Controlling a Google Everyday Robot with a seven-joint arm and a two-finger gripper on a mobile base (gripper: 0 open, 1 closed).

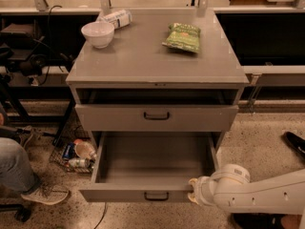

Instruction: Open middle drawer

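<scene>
The middle drawer (pixel 143 192) of the grey cabinet is pulled well out toward me. Its plain grey inside is open to view and a small black bar handle (pixel 156 195) sits at the centre of its front. My gripper (pixel 193 192) is at the right end of that drawer's front, touching its top edge, and the white arm reaches in from the lower right. The grey drawer (pixel 156 116) above it is closed, with a dark gap over it under the cabinet top.
On the cabinet top (pixel 143 61) are a white bowl (pixel 97 33), a can lying down (pixel 116 18) and a green bag (pixel 182 37). Bottles lie in a wire basket (pixel 76 155) on the floor at left. A person's leg and shoe (pixel 28 185) are at lower left.
</scene>
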